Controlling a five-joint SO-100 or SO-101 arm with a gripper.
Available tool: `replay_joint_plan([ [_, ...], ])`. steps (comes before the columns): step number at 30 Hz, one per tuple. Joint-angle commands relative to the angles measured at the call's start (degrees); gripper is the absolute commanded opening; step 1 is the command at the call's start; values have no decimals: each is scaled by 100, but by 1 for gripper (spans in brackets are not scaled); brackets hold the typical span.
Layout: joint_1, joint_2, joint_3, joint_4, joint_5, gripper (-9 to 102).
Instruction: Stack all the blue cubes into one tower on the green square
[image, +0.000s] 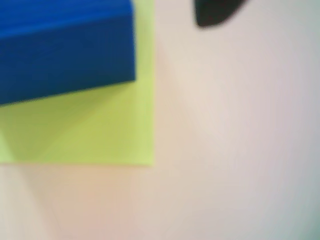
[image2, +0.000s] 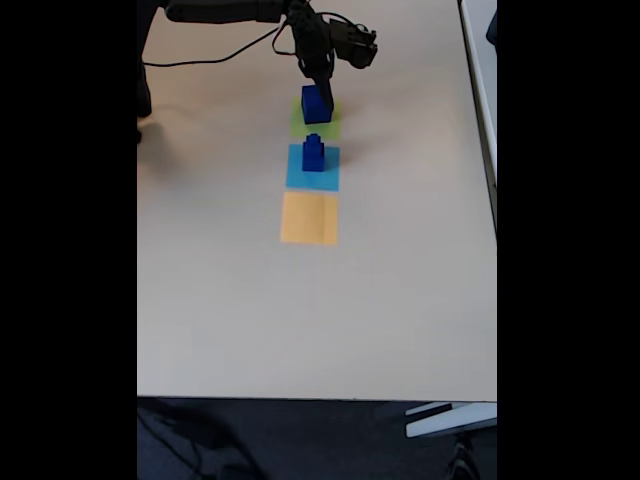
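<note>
So the big blue cube (image2: 316, 103) is sitting on the green square (image2: 331, 126) – in the wrist view it covers the square's upper left part (image: 65, 50), with lime (image: 100, 130) showing below and to the right. The gripper (image2: 320, 82) is right at the cube's top in the fixed view, but it's open, not gripping. Just below the green square, a small stack of blue cubes (image2: 313, 153) stands on the light-blue square (image2: 297, 175), and past that lies the orange square (image2: 309, 218).
</note>
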Motion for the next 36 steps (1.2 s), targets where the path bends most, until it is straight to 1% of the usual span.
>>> replay_joint_plan([
  [1,53,158,-79,-132,-141,38],
  [36,343,185,334,-290,-431,38],
])
